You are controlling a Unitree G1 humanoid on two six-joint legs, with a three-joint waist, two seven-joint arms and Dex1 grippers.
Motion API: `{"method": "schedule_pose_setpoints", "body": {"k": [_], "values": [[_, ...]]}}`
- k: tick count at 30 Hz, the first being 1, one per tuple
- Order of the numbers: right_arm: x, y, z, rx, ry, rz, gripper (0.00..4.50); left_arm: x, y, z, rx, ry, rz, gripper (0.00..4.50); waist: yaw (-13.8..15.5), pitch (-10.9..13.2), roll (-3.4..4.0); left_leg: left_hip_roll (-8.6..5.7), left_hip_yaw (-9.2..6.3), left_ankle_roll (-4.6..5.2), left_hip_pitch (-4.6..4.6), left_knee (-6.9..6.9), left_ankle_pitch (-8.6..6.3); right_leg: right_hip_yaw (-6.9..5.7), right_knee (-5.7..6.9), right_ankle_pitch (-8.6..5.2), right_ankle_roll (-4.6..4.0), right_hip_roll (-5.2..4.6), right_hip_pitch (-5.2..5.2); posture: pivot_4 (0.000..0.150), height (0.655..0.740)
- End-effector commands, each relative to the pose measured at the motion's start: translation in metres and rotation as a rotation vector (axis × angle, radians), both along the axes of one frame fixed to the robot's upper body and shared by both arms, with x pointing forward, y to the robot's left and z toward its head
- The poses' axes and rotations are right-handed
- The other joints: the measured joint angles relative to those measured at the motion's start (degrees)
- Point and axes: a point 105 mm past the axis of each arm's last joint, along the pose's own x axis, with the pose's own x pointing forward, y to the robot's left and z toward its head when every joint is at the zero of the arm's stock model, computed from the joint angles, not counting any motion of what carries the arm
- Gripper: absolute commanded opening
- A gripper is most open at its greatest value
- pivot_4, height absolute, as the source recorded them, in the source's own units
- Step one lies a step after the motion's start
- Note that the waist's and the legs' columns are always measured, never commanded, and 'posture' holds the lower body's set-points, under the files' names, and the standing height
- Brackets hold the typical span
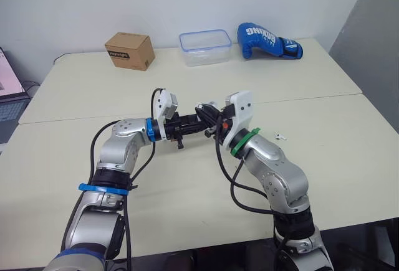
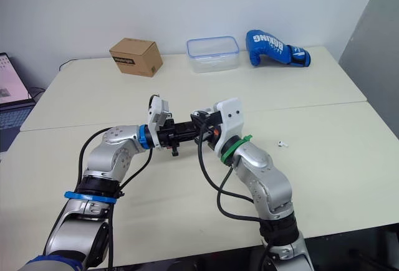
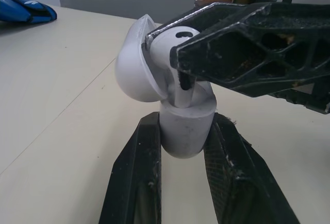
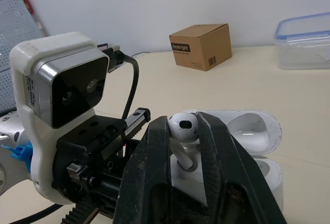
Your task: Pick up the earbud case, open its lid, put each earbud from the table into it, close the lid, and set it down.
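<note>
My left gripper (image 3: 184, 131) is shut on the body of the white earbud case (image 3: 186, 128), held above the middle of the table with its lid (image 3: 135, 72) swung open. My right gripper (image 4: 183, 131) is shut on a white earbud (image 4: 182, 124), whose stem points down into the case (image 4: 252, 131). The two grippers meet tip to tip in the head views, the left gripper (image 1: 190, 123) coming from the left and the right gripper (image 1: 211, 121) from the right. A second white earbud (image 1: 280, 136) lies on the table to the right of my right arm.
Along the table's far edge stand a brown cardboard box (image 1: 129, 50), a clear plastic container with a blue-rimmed lid (image 1: 205, 47) and a blue boxing glove (image 1: 268, 41). A laptop (image 1: 9, 106) sits off the left side. A seam (image 1: 324, 98) crosses the tabletop.
</note>
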Motion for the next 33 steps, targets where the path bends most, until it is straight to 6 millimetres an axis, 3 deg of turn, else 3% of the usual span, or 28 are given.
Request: {"method": "schedule_pose_setpoints", "body": {"k": [1,23,29,33], "values": [[-0.004,0.005,0.009,-0.002,-0.041,0.003,0.38,-0.001,0.001,0.025,-0.058,-0.073,0.005,0.76,0.0,0.0,0.0,0.0,0.0,0.0,0.0,0.0,0.0,0.0,0.0,0.0,0.0,0.0,0.0,0.15,0.7307],[-0.007,0.007,0.009,-0.072,-0.072,-0.049,0.38,0.004,-0.001,0.035,-0.084,-0.12,0.044,0.76,0.0,0.0,0.0,0.01,0.01,0.0,0.0,-0.01,0.0,0.0,-0.01,0.0,0.0,0.01,0.0,0.15,0.7307],[-0.005,0.0,0.012,-0.102,-0.11,-0.095,2.36,0.003,-0.001,0.034,-0.083,-0.117,0.043,0.76,0.0,0.0,0.0,0.02,0.01,0.0,0.0,-0.02,0.0,0.0,-0.02,0.0,0.0,0.01,-0.01,0.15,0.7307],[-0.004,-0.009,0.016,-0.104,-0.137,-0.118,2.36,0.003,0.001,0.034,-0.081,-0.114,0.044,0.76,0.1,0.0,0.0,-0.01,0.01,0.0,0.0,-0.02,0.0,-0.01,-0.05,0.0,0.0,0.0,0.03,0.15,0.7307]]}}
